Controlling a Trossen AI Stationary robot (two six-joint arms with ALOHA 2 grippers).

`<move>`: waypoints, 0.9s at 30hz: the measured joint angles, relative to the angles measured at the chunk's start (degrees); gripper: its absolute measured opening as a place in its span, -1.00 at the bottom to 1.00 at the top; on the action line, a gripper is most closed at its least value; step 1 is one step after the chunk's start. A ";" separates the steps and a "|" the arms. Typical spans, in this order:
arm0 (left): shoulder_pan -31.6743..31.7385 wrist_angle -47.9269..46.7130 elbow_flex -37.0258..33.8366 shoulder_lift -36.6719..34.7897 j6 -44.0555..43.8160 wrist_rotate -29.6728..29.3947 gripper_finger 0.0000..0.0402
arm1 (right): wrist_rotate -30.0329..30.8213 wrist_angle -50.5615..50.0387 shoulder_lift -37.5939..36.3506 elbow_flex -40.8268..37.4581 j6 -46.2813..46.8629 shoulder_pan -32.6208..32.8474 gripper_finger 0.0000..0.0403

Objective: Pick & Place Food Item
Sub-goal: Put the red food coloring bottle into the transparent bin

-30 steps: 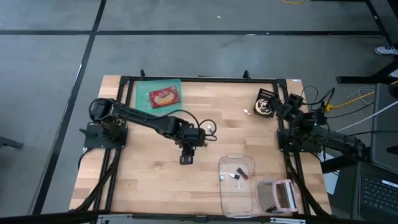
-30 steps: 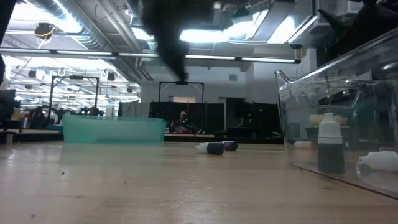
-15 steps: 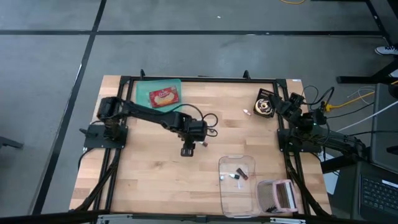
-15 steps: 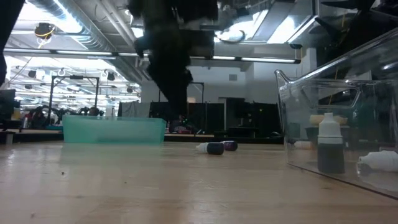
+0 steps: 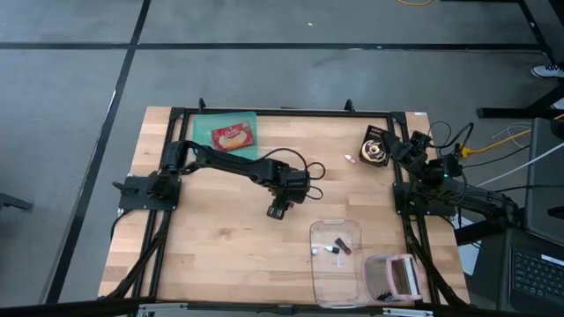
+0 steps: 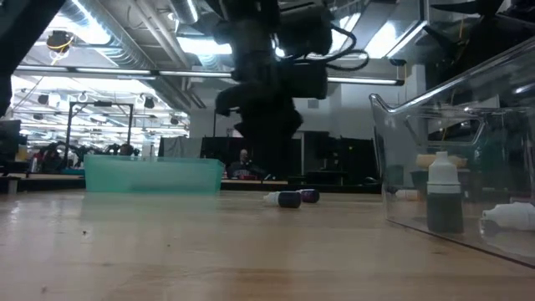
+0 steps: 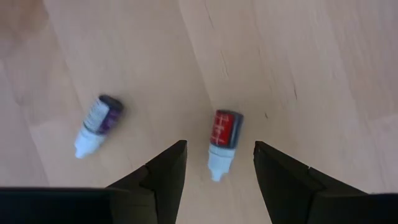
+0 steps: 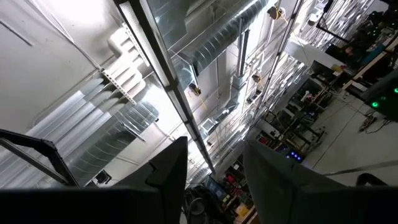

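Two small dropper bottles lie on their sides on the wooden table: a red-labelled one [image 7: 224,138] and a purple-labelled one [image 7: 97,123], both also in the low view [image 6: 289,199]. My left gripper [image 7: 219,147] hangs open above the red-labelled bottle, pointing steeply down, one finger to either side of it and clear of it; in the high view it is at mid-table [image 5: 279,211]. A red food packet [image 5: 233,136] lies in a green tray [image 5: 203,132] at the far left. My right gripper [image 8: 214,146] waits open at the right edge [image 5: 381,150], pointing up at the ceiling.
A clear plastic bin [image 5: 339,264] holding small bottles stands near the front right, its wall close in the low view [image 6: 451,167]. A pink-and-dark object [image 5: 394,278] lies beside it. Bare wood lies in front of and left of the left gripper.
My left gripper has travelled toward the table's right edge and come down, rolling about its own axis as it went. It has stayed open. The bottles have not moved.
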 joint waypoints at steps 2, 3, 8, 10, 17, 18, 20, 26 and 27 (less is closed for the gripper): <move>0.02 -0.57 0.90 0.97 1.36 0.20 -0.09 | -0.21 -0.01 0.00 0.00 0.07 -0.02 -0.23; 0.02 -0.47 1.17 1.65 1.77 0.40 -0.09 | -0.53 -0.02 0.00 0.00 0.07 -0.02 -0.23; -0.03 -0.85 1.09 4.00 1.89 2.18 -0.09 | -1.26 0.00 0.00 0.00 0.07 0.03 -0.23; -0.16 -0.67 1.09 4.60 1.89 2.26 -0.09 | -1.64 -0.06 0.00 0.00 0.11 0.04 -0.23; -0.44 1.68 1.10 5.46 0.55 2.16 -0.14 | -1.92 -0.13 0.00 0.00 0.17 0.04 -0.23; -0.40 2.06 1.16 5.77 0.12 2.10 -0.18 | -1.92 -0.16 0.00 0.00 0.07 0.04 -0.23; -0.10 2.24 1.20 5.86 -1.50 2.20 -0.30 | -1.92 -0.32 0.00 0.00 0.07 0.04 -0.23; 2.17 3.04 1.31 6.24 -13.72 7.09 -0.77 | -2.07 -0.46 0.00 0.00 0.04 0.04 -0.23; 2.73 3.31 1.28 6.28 -16.03 8.52 -0.77 | -2.12 -0.46 0.00 0.00 0.04 0.04 -0.23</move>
